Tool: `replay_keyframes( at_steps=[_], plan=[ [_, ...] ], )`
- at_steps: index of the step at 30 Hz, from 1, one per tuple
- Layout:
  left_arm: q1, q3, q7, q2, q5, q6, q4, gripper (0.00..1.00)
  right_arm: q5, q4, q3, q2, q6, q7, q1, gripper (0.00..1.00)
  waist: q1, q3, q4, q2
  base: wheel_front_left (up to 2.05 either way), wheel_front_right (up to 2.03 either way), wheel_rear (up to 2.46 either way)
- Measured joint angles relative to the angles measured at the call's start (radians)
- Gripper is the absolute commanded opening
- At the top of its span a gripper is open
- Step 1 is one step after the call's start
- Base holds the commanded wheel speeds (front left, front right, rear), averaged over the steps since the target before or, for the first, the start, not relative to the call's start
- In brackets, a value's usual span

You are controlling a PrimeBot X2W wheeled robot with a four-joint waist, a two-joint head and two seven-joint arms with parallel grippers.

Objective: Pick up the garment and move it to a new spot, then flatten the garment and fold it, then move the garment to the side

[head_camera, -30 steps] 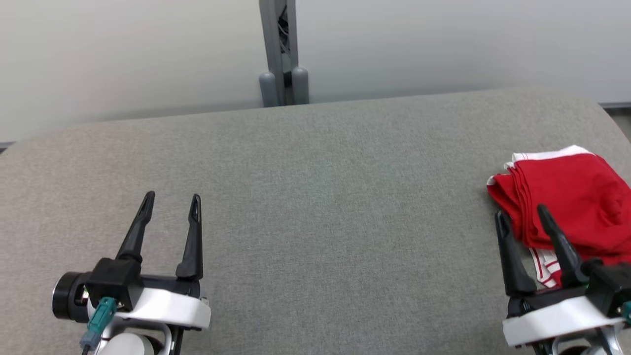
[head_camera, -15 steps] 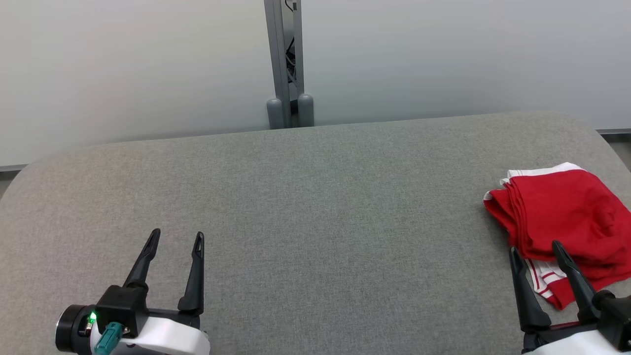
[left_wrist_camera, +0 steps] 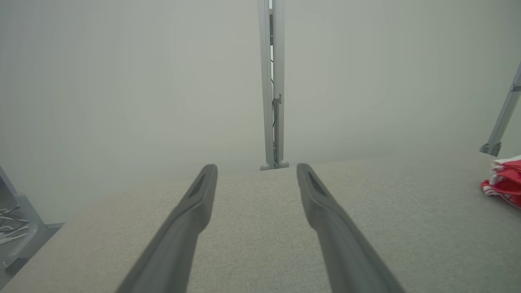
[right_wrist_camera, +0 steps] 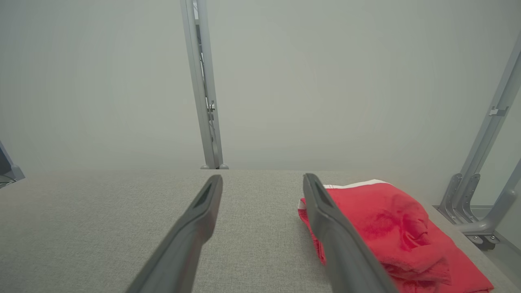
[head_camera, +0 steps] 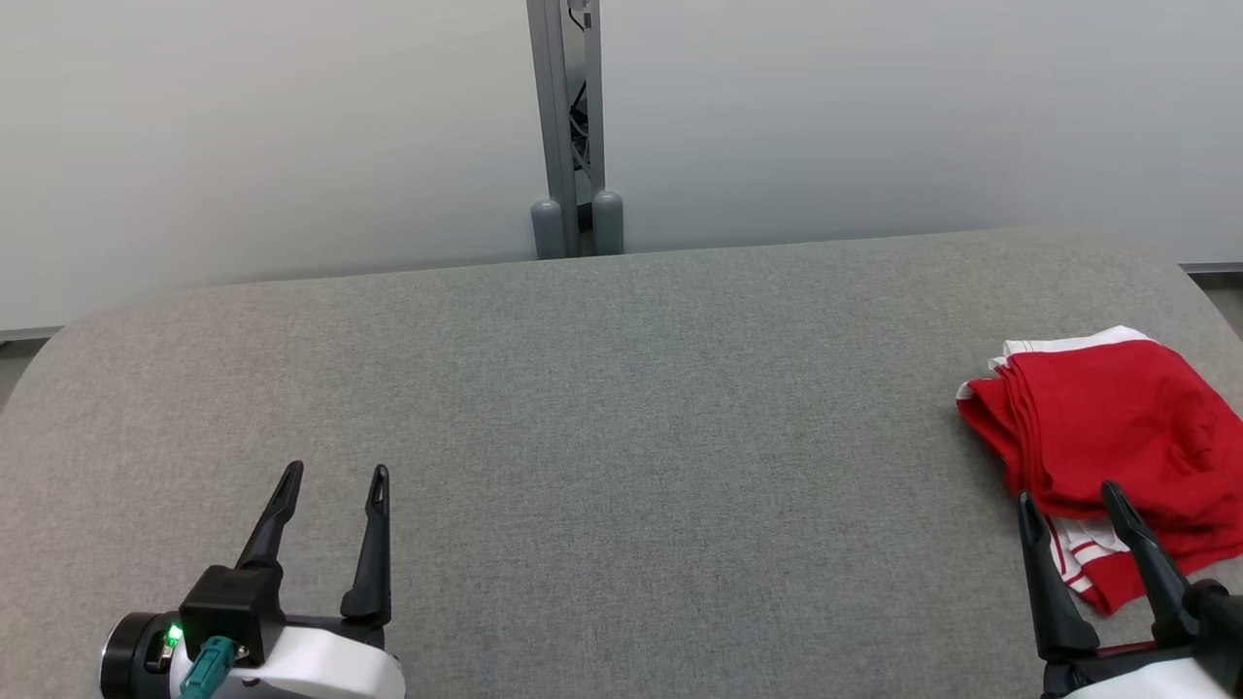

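The garment [head_camera: 1117,427] is red with white striped trim, folded into a compact stack at the right end of the grey padded table [head_camera: 621,408]. It also lies at the right of the right wrist view [right_wrist_camera: 390,228] and at the far right edge of the left wrist view [left_wrist_camera: 504,181]. My right gripper [head_camera: 1068,500] stands open just in front of the garment's near left corner, holding nothing. Over the table's near left part, my left gripper [head_camera: 333,476] is open and empty too, far from the garment.
A grey metal post [head_camera: 573,126] rises behind the table's far edge against a pale wall. Metal frame legs [right_wrist_camera: 480,195] stand beyond the table's right end. Loose cables [left_wrist_camera: 12,226] lie off the left end.
The head camera has tilted up, so the table sits lower in view. Both grippers have drawn back toward the near edge; the right one has withdrawn from over the garment, which lies still.
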Motion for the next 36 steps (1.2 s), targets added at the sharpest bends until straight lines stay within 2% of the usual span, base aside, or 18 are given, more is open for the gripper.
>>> replay_keyframes(
  at_steps=[21,22,27,36],
  plan=[
    [0.0,0.0,-0.008,-0.005,-0.02,0.004,0.026,1.0,0.008,-0.011,-0.001,0.0,0.0,0.011,0.0,1.0,0.0,-0.006,0.015,0.0,0.0,0.0,0.0],
    [0.0,-0.001,-0.008,-0.005,-0.02,0.004,0.027,0.0,0.009,-0.011,-0.001,0.0,0.0,0.011,0.0,0.0,0.0,-0.006,0.016,0.0,0.0,0.0,0.0],
    [0.033,-0.013,-0.002,-0.033,-0.028,0.004,0.056,0.0,0.021,0.028,0.005,0.012,0.0,0.011,0.01,0.0,0.0,-0.006,0.016,0.0,0.0,0.0,0.0],
    [0.029,0.041,0.028,-0.066,-0.17,-0.001,0.039,0.0,0.217,0.087,0.012,-0.004,0.0,0.021,-0.023,0.0,0.0,-0.004,0.017,0.0,0.0,0.0,0.0]
  ],
)
